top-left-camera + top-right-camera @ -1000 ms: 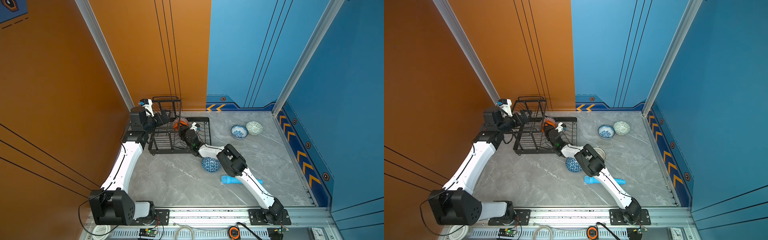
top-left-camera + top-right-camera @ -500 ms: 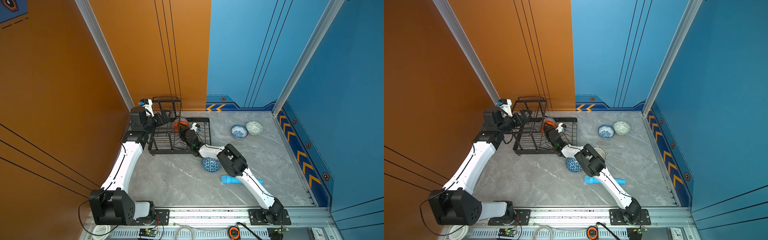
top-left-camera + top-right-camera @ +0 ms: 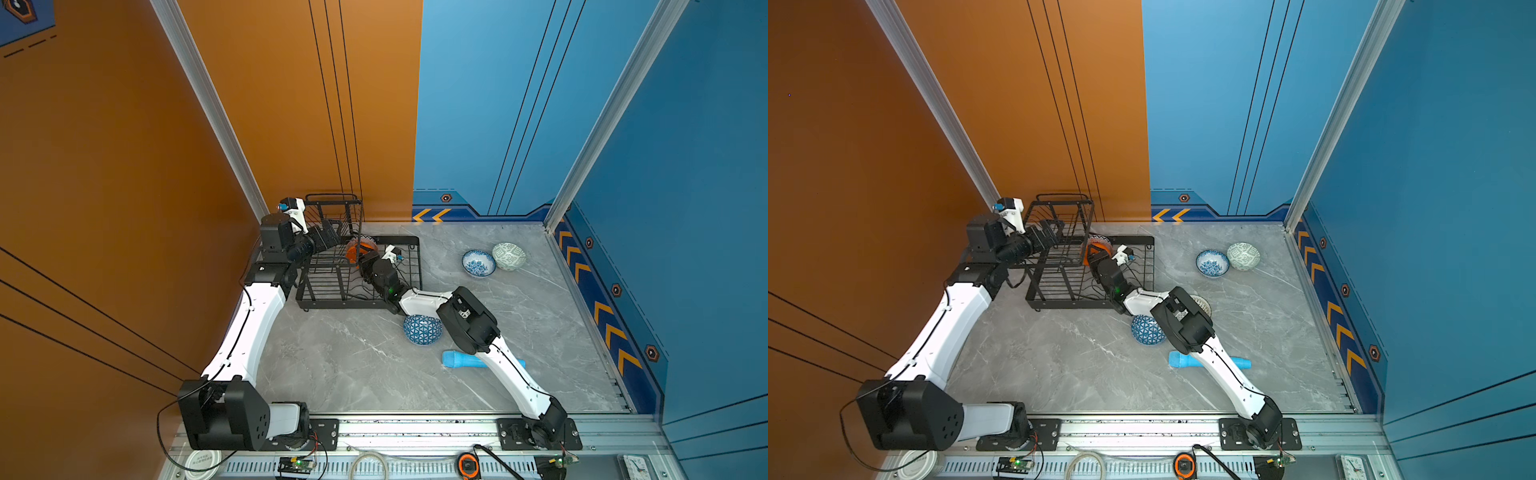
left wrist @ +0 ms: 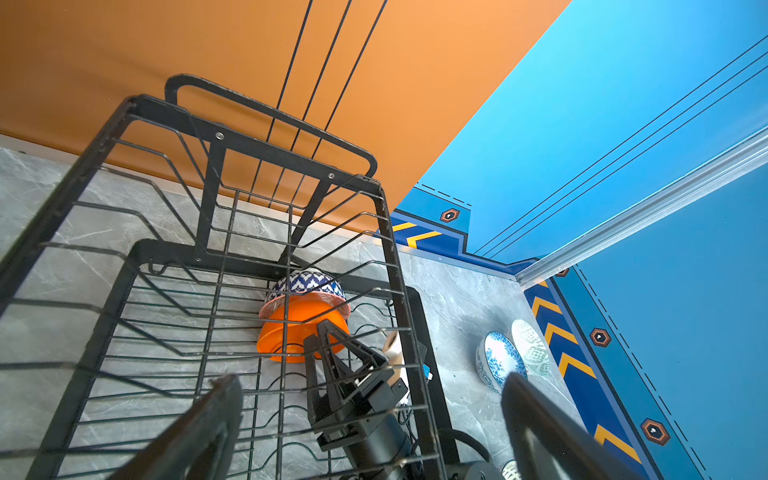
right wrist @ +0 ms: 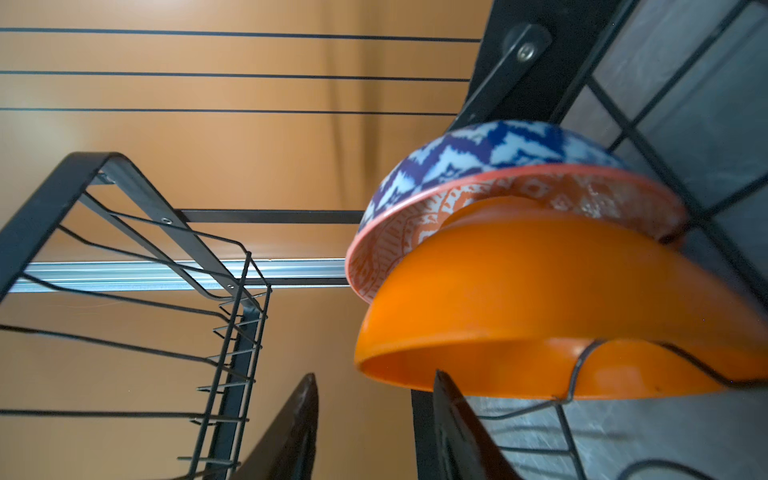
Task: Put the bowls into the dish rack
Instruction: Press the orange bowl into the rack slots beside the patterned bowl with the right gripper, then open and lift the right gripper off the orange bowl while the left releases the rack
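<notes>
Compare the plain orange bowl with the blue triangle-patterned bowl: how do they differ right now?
The orange bowl sits in the rack, tipped on its side; the blue triangle bowl lies on the table, outside the rack. The orange bowl is one plain colour; the blue triangle bowl is patterned all over. Both are small round bowls.

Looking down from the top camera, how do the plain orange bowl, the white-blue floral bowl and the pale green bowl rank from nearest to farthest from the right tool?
1. The plain orange bowl: in the dish rack, right at the right tool.
2. The white-blue floral bowl: on the grey table, off to the right.
3. The pale green bowl: just beyond the floral one, farther right.
</notes>
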